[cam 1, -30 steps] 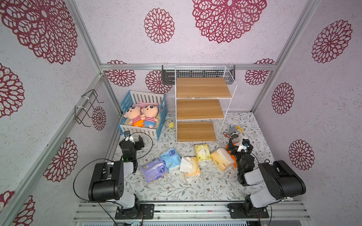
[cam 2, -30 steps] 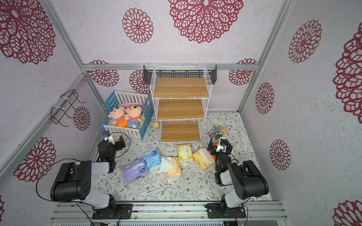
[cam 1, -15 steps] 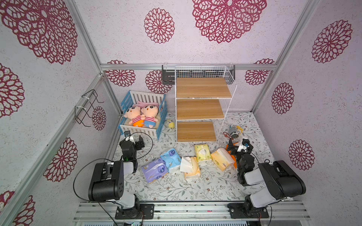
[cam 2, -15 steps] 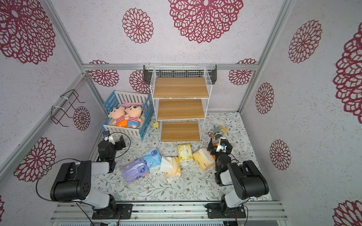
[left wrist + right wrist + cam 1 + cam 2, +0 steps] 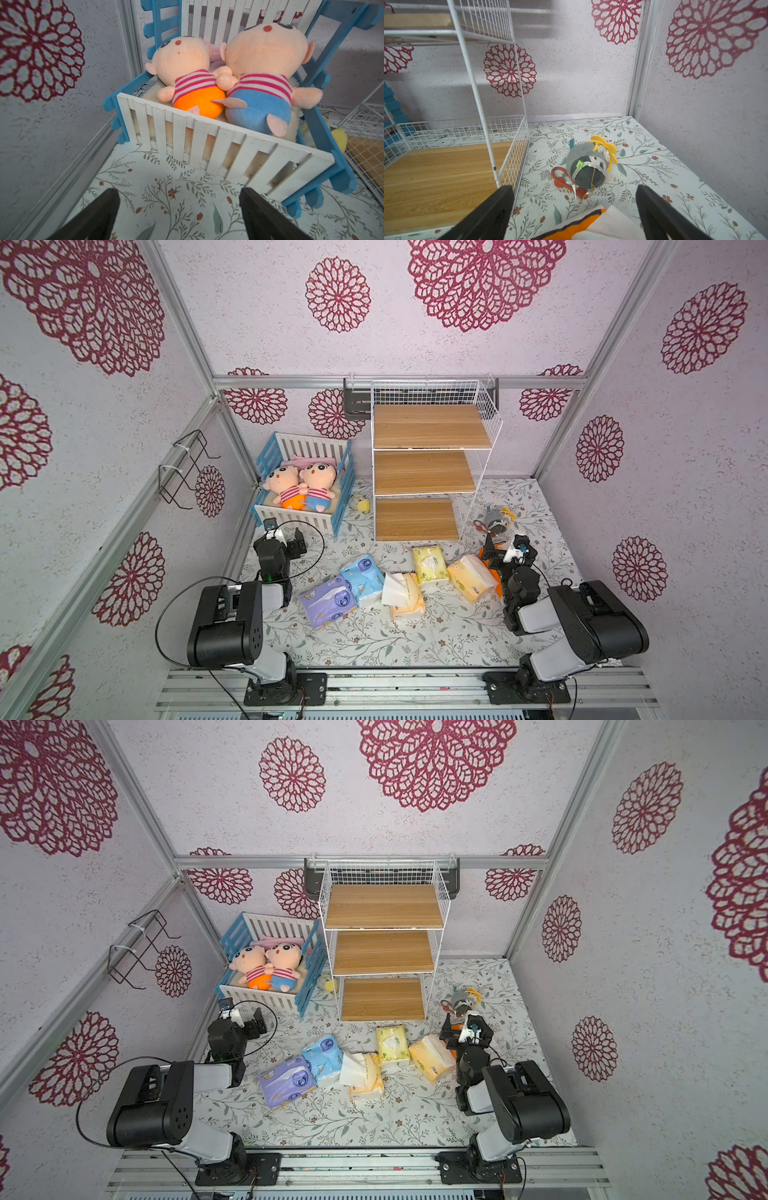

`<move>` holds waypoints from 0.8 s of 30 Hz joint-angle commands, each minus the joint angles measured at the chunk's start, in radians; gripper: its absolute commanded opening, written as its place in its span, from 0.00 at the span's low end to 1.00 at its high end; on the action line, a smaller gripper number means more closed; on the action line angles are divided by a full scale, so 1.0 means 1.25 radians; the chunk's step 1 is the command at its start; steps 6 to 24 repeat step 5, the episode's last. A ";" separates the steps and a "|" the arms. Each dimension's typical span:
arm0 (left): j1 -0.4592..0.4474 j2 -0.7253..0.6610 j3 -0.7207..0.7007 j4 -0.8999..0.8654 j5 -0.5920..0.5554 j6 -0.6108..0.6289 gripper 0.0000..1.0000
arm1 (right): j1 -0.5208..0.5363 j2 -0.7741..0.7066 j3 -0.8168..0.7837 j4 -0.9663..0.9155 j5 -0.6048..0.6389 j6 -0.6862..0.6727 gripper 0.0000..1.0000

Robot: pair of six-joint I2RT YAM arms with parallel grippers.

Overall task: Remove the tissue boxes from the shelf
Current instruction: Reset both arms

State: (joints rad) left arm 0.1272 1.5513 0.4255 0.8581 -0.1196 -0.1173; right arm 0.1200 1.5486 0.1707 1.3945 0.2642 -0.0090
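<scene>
Nothing has moved: left arm [image 5: 224, 614] and right arm [image 5: 598, 622] stay folded low, left end effector [image 5: 178, 199] and right end effector [image 5: 575, 197] open, empty.

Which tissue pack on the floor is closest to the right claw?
The orange-and-white pack, lying right below the open right claw and half hidden by it; the other five packs lie off to its left.

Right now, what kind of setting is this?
Probably a staged toy nursery inside a robot test cell: crib holding plush dolls, small wire shelf, flower-print panels on aluminium framing.
</scene>
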 commanded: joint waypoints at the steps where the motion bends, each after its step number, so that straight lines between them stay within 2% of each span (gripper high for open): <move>1: 0.007 0.001 0.010 -0.012 0.013 -0.004 0.97 | -0.005 -0.003 0.007 0.018 -0.005 -0.010 0.99; 24: 0.009 -0.003 0.004 -0.004 0.015 -0.004 0.97 | -0.005 -0.003 0.006 0.018 -0.005 -0.010 0.99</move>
